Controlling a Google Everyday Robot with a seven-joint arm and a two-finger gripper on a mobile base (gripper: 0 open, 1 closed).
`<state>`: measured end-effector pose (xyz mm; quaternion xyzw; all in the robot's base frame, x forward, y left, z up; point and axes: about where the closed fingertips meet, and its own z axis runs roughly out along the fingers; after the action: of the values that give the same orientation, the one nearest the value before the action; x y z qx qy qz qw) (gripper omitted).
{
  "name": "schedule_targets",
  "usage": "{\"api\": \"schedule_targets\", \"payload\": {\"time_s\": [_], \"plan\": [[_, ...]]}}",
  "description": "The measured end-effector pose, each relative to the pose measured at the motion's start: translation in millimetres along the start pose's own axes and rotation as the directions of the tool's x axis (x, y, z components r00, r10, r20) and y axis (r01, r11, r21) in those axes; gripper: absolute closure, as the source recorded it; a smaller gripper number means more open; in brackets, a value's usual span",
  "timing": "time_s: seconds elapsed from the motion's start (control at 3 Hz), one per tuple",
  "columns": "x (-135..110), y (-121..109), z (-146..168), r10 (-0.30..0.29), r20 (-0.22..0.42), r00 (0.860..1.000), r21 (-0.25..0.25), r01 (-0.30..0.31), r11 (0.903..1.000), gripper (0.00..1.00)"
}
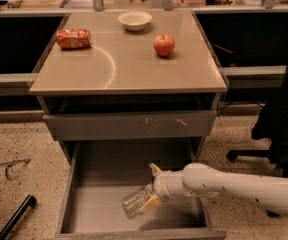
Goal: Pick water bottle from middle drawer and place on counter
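Observation:
The water bottle [135, 202] is clear and ribbed. It lies tilted over the grey floor of the open middle drawer [99, 204], with its right end at my gripper [152, 188]. The white arm reaches into the drawer from the right, and the gripper is right at the bottle, touching its right end. The tan counter [129, 69] with a pale curved arc is the top of the cabinet, above the drawer.
On the counter are a crushed orange-red can [73, 38] at the back left, a white bowl [135, 20] at the back and a red apple [164, 45] to the right. A black office chair [284, 119] stands right of the cabinet.

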<state>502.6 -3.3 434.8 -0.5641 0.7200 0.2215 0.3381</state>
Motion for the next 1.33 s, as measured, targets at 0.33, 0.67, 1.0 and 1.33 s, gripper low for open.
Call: {"api": "schedule_targets", "payload": {"time_s": [0.33, 0.67, 1.0, 1.33], "plan": [[17.2, 2.5, 20.0, -0.003, 0.025, 1.0, -0.015, 0.004, 0.9999, 0.0], [28.8, 8.4, 33.0, -0.013, 0.017, 1.0, -0.053, 0.013, 0.9985, 0.0], [31.9, 13.5, 44.1, -0.033, -0.021, 0.999, -0.126, 0.03, 0.9915, 0.0], [35.9, 18.5, 55.9, -0.037, -0.041, 0.998, -0.191, 0.028, 0.9812, 0.19]]}}
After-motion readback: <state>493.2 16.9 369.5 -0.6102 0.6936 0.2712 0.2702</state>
